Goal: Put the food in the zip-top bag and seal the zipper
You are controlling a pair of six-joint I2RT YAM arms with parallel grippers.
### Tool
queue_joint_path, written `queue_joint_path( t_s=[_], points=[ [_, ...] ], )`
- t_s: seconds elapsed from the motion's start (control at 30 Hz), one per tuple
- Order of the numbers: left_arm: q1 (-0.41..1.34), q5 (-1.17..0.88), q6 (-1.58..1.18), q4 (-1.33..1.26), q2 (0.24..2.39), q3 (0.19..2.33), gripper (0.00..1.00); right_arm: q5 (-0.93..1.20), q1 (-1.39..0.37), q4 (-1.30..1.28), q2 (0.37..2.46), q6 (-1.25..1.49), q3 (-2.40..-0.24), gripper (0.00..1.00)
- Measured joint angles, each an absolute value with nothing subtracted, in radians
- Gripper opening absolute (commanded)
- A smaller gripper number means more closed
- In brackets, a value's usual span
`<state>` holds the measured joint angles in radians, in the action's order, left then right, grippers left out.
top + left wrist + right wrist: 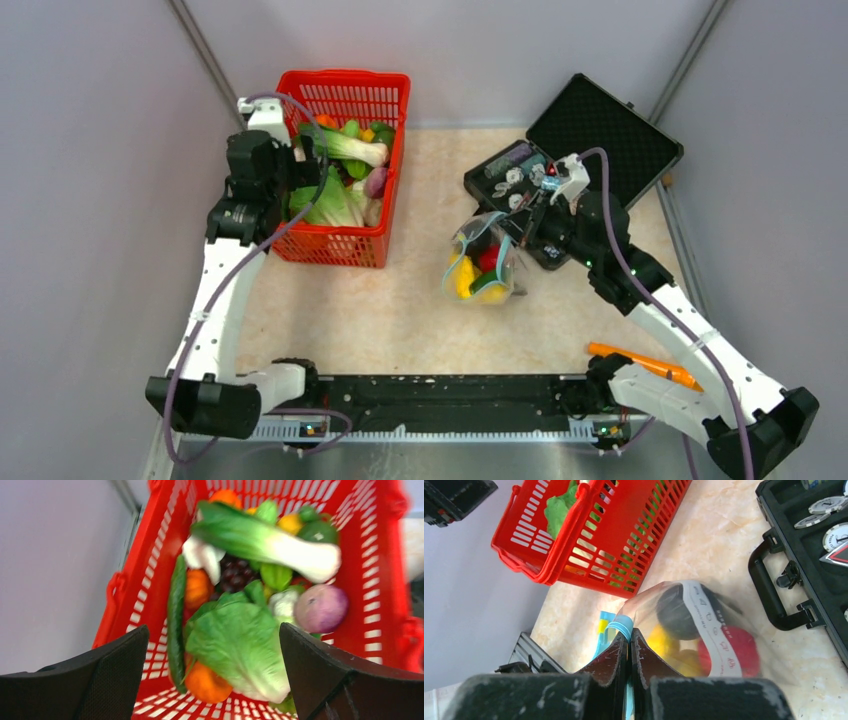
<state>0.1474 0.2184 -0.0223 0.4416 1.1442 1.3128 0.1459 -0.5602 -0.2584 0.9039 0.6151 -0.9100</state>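
Wide open at the left gripper (214, 629), gripping nothing, hanging over the red mesh basket (380, 555) at the back left of the table (400, 310). Pressed tight together at the right gripper (629, 636), clamped on the zipper (620, 626), the light-blue strip along the mouth of the zip-top bag (706, 605). Bag resting on the table between the basket and the black case (610, 130), just beside the case's front edge, mouth turned up toward the right gripper and, from the top view, gaping rather than sealed. Inside the clear plastic: yellow pieces (462, 277), a red round one (488, 258), a dark green cucumber (487, 286) low at the front, plus a dark rounded lump (676, 612) too blurred to name. More food heaped in the basket beneath the left gripper: white-stemmed bok choy (270, 537), a broad lettuce leaf (240, 645), a long cucumber (176, 620) along the left wall, a purple round vegetable (320, 607), an orange piece (205, 685), dark grapes (235, 575). Silvery trinkets (515, 178) in the case's tray. Orange stick-like tool (645, 362) lying on the table near the right arm's base.
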Motion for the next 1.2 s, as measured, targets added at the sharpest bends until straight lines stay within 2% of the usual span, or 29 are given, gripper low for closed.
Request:
queue_joint_path(
  t_s=[0.1, 0.2, 0.33, 0.47, 0.73, 0.8, 1.0, 1.2],
  points=[
    [0.062, 0.188, -0.055, 0.547, 1.198, 1.352, 0.99, 0.131, -0.56, -0.263, 0.903, 0.614, -0.91, 0.0],
    [0.022, 0.155, -0.057, 0.635, 1.275, 1.413, 0.91, 0.115, -0.56, -0.27, 0.903, 0.613, -0.91, 0.0],
    [0.016, 0.142, -0.049, 0.728, 1.361, 1.458, 0.98, 0.099, -0.56, -0.278, 0.903, 0.612, -0.91, 0.0],
    [-0.028, 0.105, -0.03, 0.794, 1.427, 1.465, 0.9, 0.098, -0.56, -0.277, 0.903, 0.611, -0.91, 0.0],
    [-0.07, 0.082, -0.032, 0.805, 1.604, 1.523, 0.86, 0.102, -0.56, -0.277, 0.907, 0.609, -0.91, 0.0],
    [-0.07, 0.03, -0.032, 0.804, 1.631, 1.539, 0.85, 0.102, -0.56, -0.276, 0.907, 0.607, -0.91, 0.0],
    [-0.07, -0.253, -0.03, 0.755, 1.729, 1.579, 0.73, 0.101, -0.56, -0.276, 0.907, 0.603, -0.91, 0.0],
    [-0.023, -0.493, -0.013, 0.733, 1.804, 1.598, 0.75, 0.098, -0.56, -0.271, 0.911, 0.602, -0.91, 0.0]
  ],
)
